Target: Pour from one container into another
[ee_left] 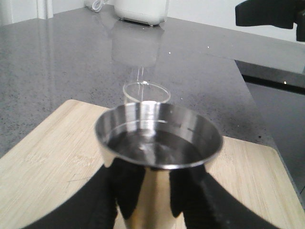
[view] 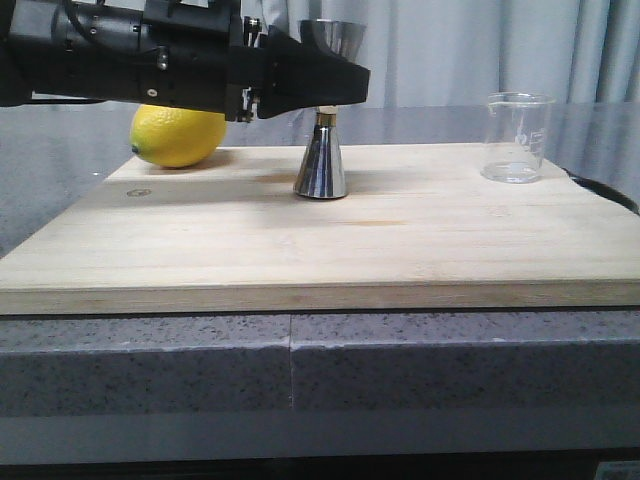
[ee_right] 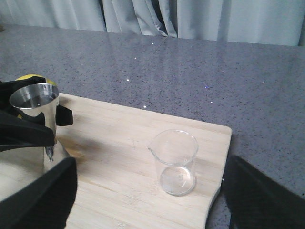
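Observation:
The steel jigger (view: pixel 320 165) stands upright on the wooden board (view: pixel 300 240), near its back middle. My left gripper (view: pixel 330 85) comes in from the left and is shut on the jigger's upper cup; in the left wrist view its black fingers (ee_left: pixel 126 186) press both sides under the rim of the jigger (ee_left: pixel 159 138). The cup's inside looks dark and glossy. The clear glass beaker (view: pixel 517 138) stands upright and looks empty at the board's back right corner. My right gripper (ee_right: pixel 152 200) is open, its fingers spread wide short of the beaker (ee_right: pixel 174 162), not touching it.
A yellow lemon (view: pixel 178 135) lies at the board's back left, just behind the left arm. The board rests on a grey speckled counter (view: pixel 300 350). A white appliance (ee_left: pixel 140 10) stands at the counter's far end. Grey curtains hang behind.

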`<state>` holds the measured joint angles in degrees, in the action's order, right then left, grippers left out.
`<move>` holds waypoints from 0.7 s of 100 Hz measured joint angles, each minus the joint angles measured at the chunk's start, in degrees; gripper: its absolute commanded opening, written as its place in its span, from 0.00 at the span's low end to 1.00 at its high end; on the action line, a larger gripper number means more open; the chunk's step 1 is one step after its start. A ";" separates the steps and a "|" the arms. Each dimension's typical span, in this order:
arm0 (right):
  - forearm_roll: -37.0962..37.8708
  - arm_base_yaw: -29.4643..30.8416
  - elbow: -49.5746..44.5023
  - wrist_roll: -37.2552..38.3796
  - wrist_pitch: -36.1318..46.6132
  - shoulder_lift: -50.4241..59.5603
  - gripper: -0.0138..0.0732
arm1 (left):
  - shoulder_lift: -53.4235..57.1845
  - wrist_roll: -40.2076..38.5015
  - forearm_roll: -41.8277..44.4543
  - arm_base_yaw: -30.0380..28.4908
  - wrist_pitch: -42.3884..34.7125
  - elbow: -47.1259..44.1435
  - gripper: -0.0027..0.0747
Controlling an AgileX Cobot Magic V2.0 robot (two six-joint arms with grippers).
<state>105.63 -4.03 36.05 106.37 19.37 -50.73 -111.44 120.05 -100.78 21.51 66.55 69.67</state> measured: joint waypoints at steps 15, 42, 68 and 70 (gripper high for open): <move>0.00 0.00 0.00 0.00 0.00 0.00 0.81 | 0.00 0.00 0.00 0.00 0.00 -0.01 0.27; 0.00 0.00 0.00 0.00 0.00 0.00 0.81 | 0.00 0.00 0.00 0.00 0.00 -0.01 0.38; 0.00 0.00 0.00 0.00 0.00 0.00 0.81 | 0.00 0.00 -0.13 0.00 0.00 0.03 0.62; 0.00 0.00 0.00 0.00 0.00 0.00 0.81 | 0.00 0.00 -0.13 0.00 0.00 0.03 0.63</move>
<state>105.63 -4.03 36.05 106.37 19.37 -50.73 -111.44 120.05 -100.91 21.51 66.55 69.69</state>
